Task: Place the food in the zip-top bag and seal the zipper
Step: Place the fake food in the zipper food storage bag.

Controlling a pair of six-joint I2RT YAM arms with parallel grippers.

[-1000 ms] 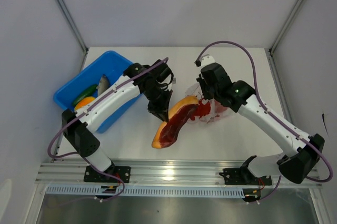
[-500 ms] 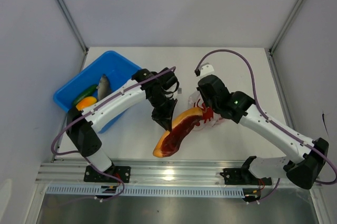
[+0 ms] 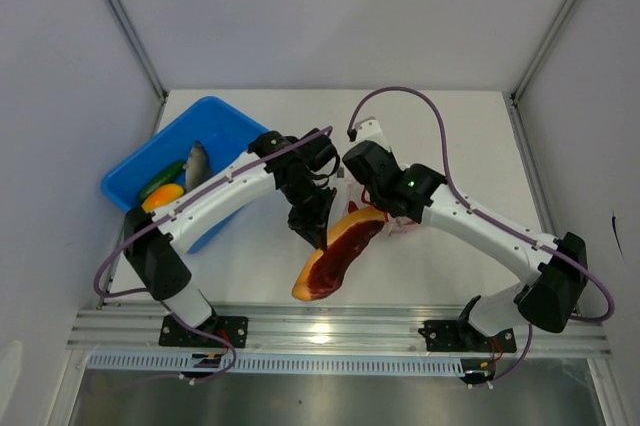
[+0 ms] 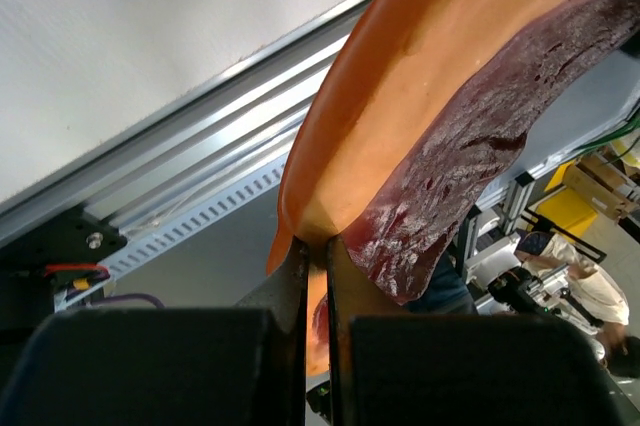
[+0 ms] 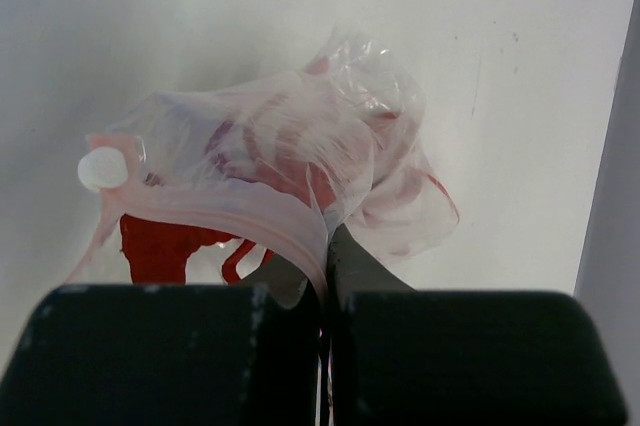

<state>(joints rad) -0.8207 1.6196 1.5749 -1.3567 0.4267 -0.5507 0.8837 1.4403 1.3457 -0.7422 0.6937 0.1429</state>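
Note:
A long orange food slice with a dark red face (image 3: 333,256) hangs above the table, and my left gripper (image 3: 320,234) is shut on its upper edge. In the left wrist view the slice (image 4: 450,96) fills the right side, its thin edge pinched at the left gripper (image 4: 315,246). Just to the right, my right gripper (image 3: 383,209) is shut on the zip-top bag (image 3: 402,224). In the right wrist view the right gripper (image 5: 327,246) clamps the bag's (image 5: 320,136) mouth edge by the pink zipper (image 5: 240,221). Red printing is on the bag.
A blue bin (image 3: 222,118) stands at the back left, under the left arm. It holds a grey fish (image 3: 197,161), a green vegetable (image 3: 160,184) and an orange piece (image 3: 160,197). A metal rail (image 3: 330,326) runs along the near edge.
My right gripper has carried the bag left, close to the left gripper. The left gripper moved the orange slice slightly right and toward the front.

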